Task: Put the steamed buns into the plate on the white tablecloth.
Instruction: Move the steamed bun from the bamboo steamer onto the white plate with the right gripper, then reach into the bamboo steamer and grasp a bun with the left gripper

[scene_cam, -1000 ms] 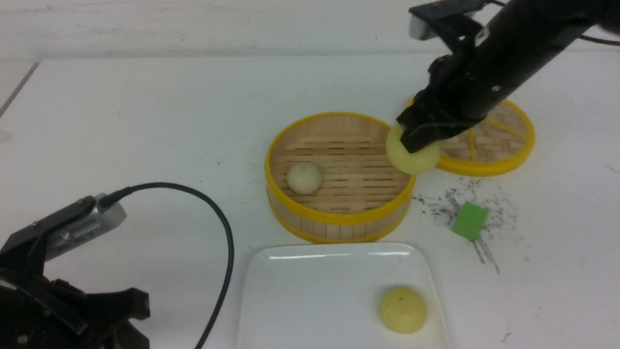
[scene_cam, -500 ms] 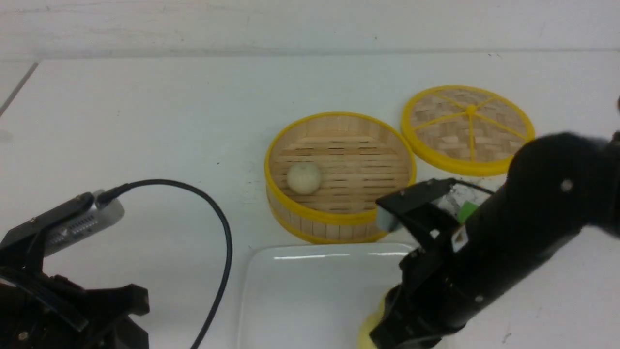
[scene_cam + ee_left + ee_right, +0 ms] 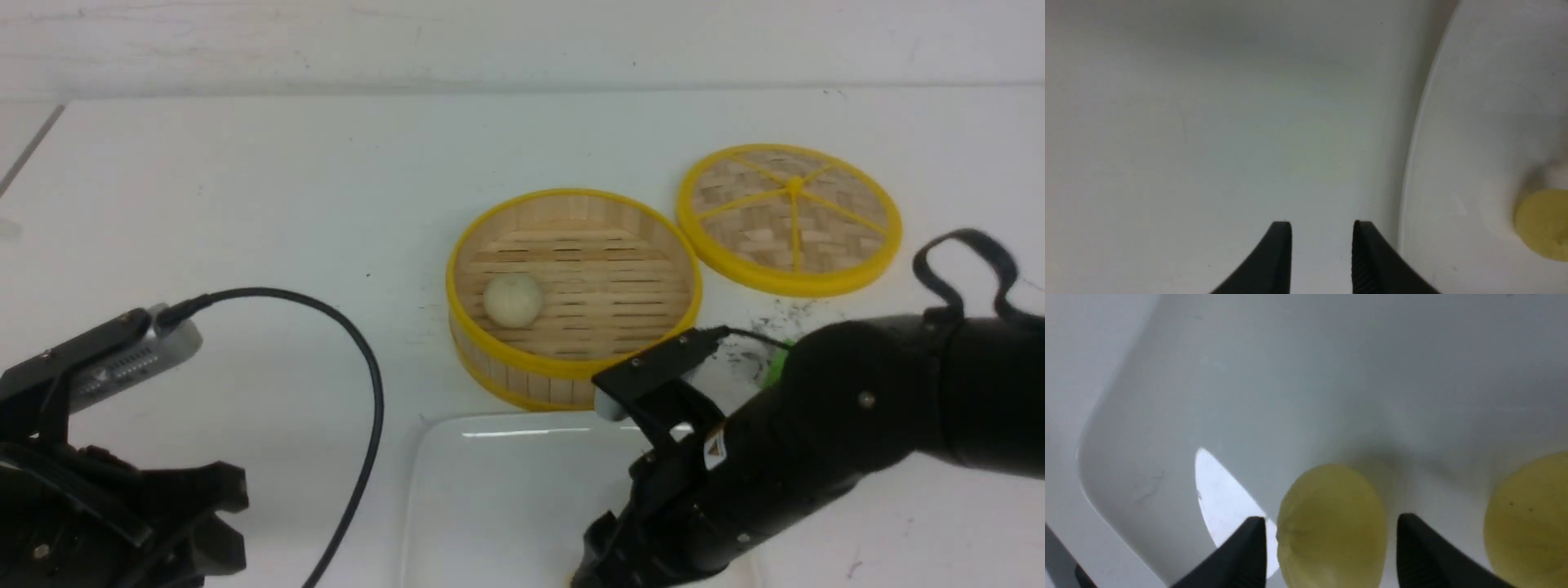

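Yellow bun (image 3: 1331, 535) on the plate (image 3: 1257, 375), near a second yellow bun (image 3: 1527, 526); round dome, pleat direction unclear | off-white bun (image 3: 513, 299) in steamer basket (image 3: 571, 371) | my right gripper (image 3: 1331, 518) straddles the first, jaws slightly wider than it, slim gaps both sides | my left gripper (image 3: 1322, 224) narrow, empty, over white tablecloth (image 3: 1188, 122) | arm sticker (image 3: 713, 447) unreadable

The black right arm (image 3: 833, 441) hides both pale yellow domed buns (image 3: 1331, 526) from the front camera. The small green cube (image 3: 775, 371) barely shows behind it.
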You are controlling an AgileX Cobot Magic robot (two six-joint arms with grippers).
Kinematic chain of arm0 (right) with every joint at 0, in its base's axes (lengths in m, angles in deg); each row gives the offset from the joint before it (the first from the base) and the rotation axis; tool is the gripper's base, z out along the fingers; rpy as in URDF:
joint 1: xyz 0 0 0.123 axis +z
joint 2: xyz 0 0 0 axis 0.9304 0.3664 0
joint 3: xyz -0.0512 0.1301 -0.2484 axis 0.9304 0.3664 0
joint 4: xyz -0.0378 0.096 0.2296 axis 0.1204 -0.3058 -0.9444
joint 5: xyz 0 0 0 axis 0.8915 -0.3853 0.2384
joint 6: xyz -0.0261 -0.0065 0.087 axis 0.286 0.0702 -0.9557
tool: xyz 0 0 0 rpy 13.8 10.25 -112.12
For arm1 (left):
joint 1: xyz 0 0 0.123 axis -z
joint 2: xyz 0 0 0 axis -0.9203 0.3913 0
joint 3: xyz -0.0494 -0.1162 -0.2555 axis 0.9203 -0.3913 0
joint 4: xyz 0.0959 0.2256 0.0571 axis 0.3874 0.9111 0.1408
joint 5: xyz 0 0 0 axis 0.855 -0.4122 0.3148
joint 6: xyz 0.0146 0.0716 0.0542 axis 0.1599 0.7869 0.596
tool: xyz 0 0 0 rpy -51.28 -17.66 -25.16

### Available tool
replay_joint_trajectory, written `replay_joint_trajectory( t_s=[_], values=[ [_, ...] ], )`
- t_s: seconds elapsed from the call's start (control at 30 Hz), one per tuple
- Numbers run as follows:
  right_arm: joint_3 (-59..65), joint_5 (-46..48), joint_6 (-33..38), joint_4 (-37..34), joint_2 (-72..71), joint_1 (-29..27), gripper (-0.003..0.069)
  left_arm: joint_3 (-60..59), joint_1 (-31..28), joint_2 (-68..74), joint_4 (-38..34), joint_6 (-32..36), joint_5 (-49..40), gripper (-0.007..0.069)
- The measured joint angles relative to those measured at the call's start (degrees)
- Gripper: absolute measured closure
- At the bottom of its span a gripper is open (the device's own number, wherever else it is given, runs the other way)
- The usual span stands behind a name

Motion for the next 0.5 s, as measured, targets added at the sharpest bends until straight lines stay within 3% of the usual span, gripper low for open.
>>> replay_joint_trajectory(
  t_s=[0.1, 0.27, 0.43, 0.47, 0.5],
  values=[
    [-2.3, 2.5, -1.6, 4.3, -3.2, -1.8, 0.0171, 0.0, 0.0, 0.0, -0.1, 0.0, 0.2, 0.0382],
    [-5.9, 8.4, -5.6, 12.9, -10.0, -6.1, 0.0189, 2.0, 0.0, 0.1, -0.2, 0.0, -1.4, 0.0382],
    [-7.1, 18.6, -10.7, 23.1, -21.6, -12.3, 0.0374, 12.4, 0.0, 1.6, -1.0, -0.1, -6.6, 0.0382],
    [-7.1, 19.1, -10.9, 23.1, -21.6, -12.3, 0.0384, 12.8, 0.0, 1.7, -1.0, -0.1, -6.8, 0.0382],
    [-7.1, 23.1, -12.2, 26.0, -26.0, -14.6, 0.0484, 16.6, 0.0, 3.5, -1.4, -0.1, -7.7, 0.0382]
  ],
)
